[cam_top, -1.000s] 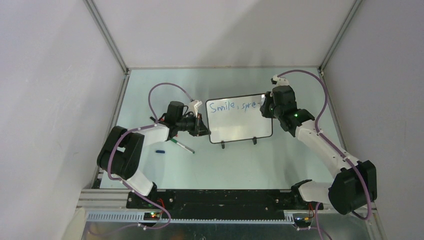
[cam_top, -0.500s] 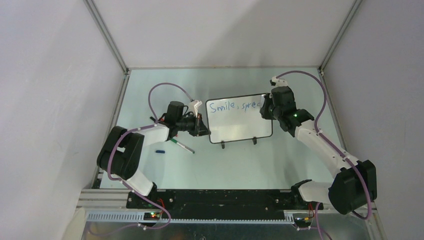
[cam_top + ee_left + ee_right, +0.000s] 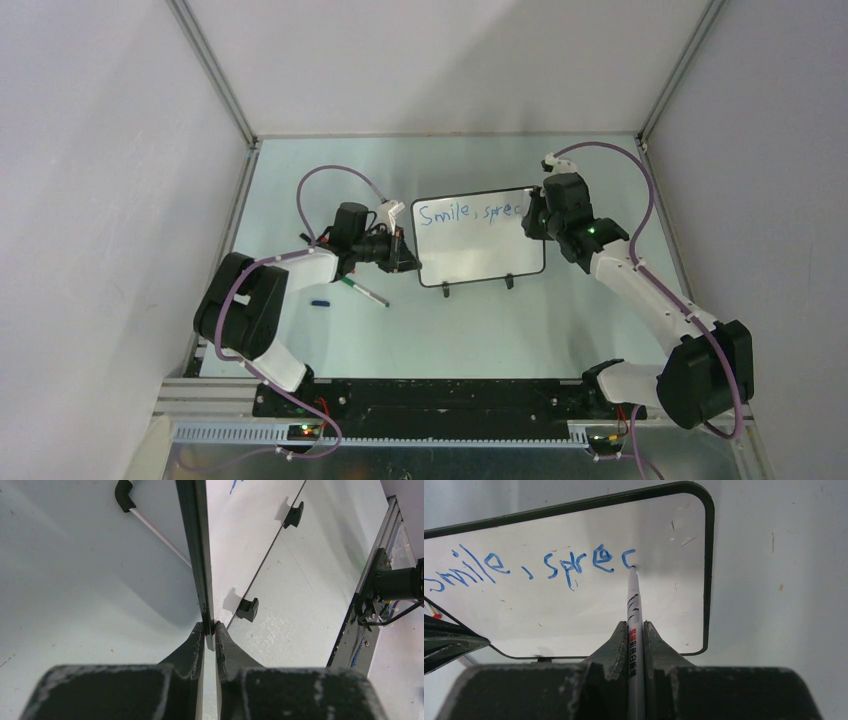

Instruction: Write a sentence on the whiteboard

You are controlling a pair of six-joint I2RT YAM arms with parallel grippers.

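The whiteboard [image 3: 480,240] stands upright on two black feet in the middle of the table. Blue text [image 3: 470,212] along its top reads "Smile, sprec"; in the right wrist view the text [image 3: 549,565] ends in a half-formed letter. My right gripper [image 3: 535,222] is shut on a white marker [image 3: 633,605] whose tip touches the board at the last letter. My left gripper [image 3: 408,262] is shut on the board's left edge [image 3: 200,555], seen edge-on in the left wrist view. The whiteboard [image 3: 664,605] fills only part of the right wrist view.
A second pen [image 3: 362,291] lies on the table left of the board, below my left arm. A small blue cap [image 3: 319,301] lies further left. The board's black feet [image 3: 247,609] show in the left wrist view. Grey walls enclose the table.
The text has grown from "spre" to "sprec". My right gripper has shifted slightly right along the top line. The left arm has not moved.
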